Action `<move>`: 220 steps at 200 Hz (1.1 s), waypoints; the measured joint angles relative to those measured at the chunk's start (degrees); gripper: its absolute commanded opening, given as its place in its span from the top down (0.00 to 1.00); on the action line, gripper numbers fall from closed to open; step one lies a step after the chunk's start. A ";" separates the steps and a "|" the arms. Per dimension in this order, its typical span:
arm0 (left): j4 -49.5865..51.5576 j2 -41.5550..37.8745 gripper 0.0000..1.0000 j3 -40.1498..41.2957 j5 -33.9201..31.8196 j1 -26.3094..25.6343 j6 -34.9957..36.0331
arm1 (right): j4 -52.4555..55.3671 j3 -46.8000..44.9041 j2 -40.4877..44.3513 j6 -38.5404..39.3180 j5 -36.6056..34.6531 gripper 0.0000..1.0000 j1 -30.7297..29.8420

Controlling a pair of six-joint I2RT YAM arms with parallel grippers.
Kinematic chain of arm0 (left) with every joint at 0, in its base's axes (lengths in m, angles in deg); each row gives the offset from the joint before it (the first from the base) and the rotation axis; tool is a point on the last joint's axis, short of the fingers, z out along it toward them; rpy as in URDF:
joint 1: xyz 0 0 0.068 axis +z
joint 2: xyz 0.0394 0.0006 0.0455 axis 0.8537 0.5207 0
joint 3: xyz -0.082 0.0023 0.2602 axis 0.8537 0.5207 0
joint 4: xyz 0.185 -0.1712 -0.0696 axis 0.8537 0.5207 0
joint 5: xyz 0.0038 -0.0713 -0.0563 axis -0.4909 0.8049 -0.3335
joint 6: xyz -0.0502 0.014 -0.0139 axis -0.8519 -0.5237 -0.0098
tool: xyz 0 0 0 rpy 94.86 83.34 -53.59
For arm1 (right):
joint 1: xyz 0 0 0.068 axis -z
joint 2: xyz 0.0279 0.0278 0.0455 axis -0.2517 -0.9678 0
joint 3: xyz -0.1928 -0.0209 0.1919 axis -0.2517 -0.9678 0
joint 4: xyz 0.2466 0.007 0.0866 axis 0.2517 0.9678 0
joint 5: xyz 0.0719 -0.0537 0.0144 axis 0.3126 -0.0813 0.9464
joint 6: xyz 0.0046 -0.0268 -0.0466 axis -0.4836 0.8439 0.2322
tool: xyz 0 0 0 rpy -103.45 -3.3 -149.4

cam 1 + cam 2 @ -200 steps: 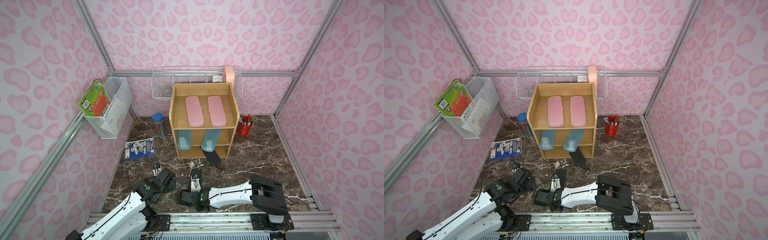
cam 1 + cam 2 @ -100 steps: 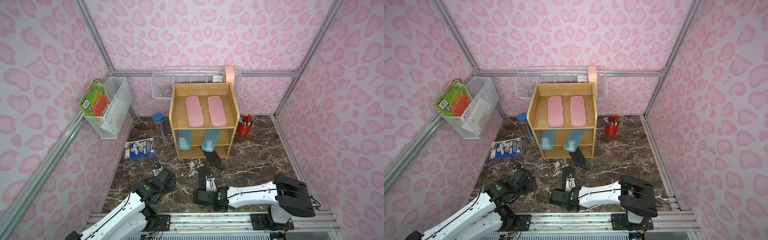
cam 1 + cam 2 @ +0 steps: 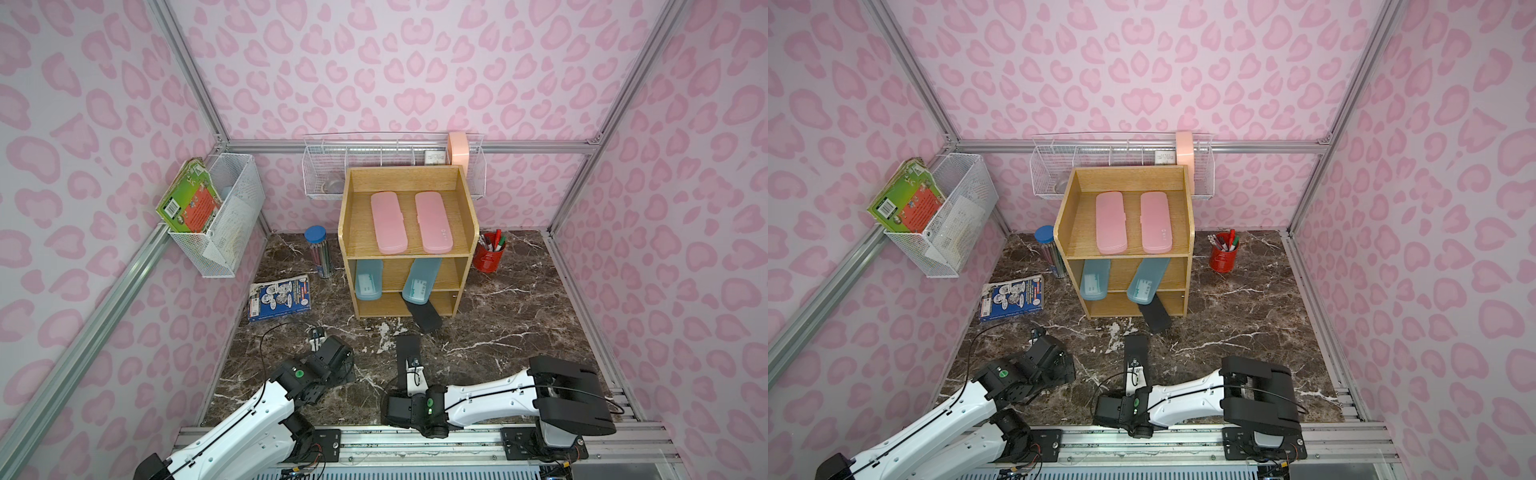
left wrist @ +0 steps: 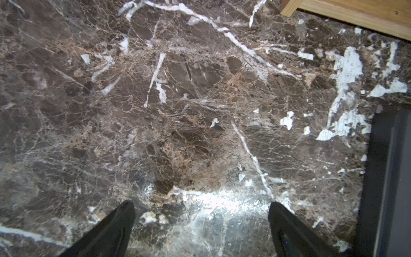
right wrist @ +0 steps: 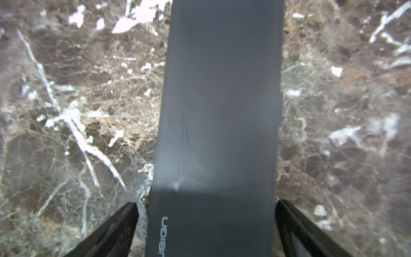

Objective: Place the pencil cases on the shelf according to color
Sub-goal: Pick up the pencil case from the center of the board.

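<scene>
The wooden shelf (image 3: 468,208) stands at the back, in both top views. Two pink pencil cases (image 3: 388,222) (image 3: 432,222) lie on its top. Two teal ones (image 3: 368,280) (image 3: 420,282) stick out of the middle tier. A black one (image 3: 424,318) juts from the bottom tier onto the floor. A second black case (image 3: 406,351) (image 5: 218,100) lies flat on the marble. My right gripper (image 5: 206,209) is open astride its near end, with a gap beside one finger. My left gripper (image 4: 201,209) is open over bare marble, left of that case (image 4: 387,178).
A clear pencil tube with a blue lid (image 3: 318,249) stands left of the shelf, and a red pen cup (image 3: 490,255) stands to its right. A booklet (image 3: 280,297) lies on the floor. White wire baskets hang on the left wall (image 3: 226,216) and back wall (image 3: 328,174).
My right gripper and the black case between its fingers shifted a little to the right while the arm's elbow swung right, then the case stayed put and the gripper drew back a little. The left arm has moved slightly.
</scene>
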 measured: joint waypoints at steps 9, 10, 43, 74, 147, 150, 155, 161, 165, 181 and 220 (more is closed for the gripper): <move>-0.04 0.39 0.01 -0.15 0.00 0.00 0.04 | -1.44 -1.07 0.26 0.00 -0.96 0.09 -0.02; -0.04 0.44 0.01 -0.17 0.02 0.00 0.07 | -1.53 -1.14 0.28 0.00 -1.05 0.10 -0.02; 0.02 0.81 0.01 -0.87 -0.04 0.00 0.15 | -3.39 -2.54 0.76 -0.11 -4.46 0.26 -1.11; 0.07 0.17 0.01 -0.92 -0.28 0.00 0.13 | -2.93 -2.75 1.68 -1.81 -4.46 0.39 -2.56; 0.42 0.07 0.01 -1.70 -1.75 0.00 0.20 | 1.09 -4.35 7.15 -4.55 -5.79 0.46 -6.03; 0.42 0.07 0.01 -1.70 -1.81 0.00 0.20 | 1.33 -4.28 7.17 -4.55 -5.99 0.46 -6.10; 0.42 0.17 0.01 -1.70 -1.92 0.00 0.20 | 1.79 -4.11 7.19 -4.52 -6.32 0.46 -6.25; 0.39 0.24 0.01 -1.70 -1.99 0.00 0.20 | 2.14 -3.91 7.21 -4.52 -6.62 0.46 -6.38; 0.42 0.28 0.01 -1.70 -2.03 0.00 0.20 | 2.25 -3.74 7.26 -4.48 -6.93 0.46 -6.49; 0.22 0.44 0.01 -1.73 -2.43 0.02 0.22 | 2.12 -3.41 7.50 -3.56 -8.26 0.45 -6.60; -2.32 4.55 0.01 -2.78 -2.14 2.01 1.44 | -3.13 -2.64 7.30 4.31 -9.46 0.45 -1.33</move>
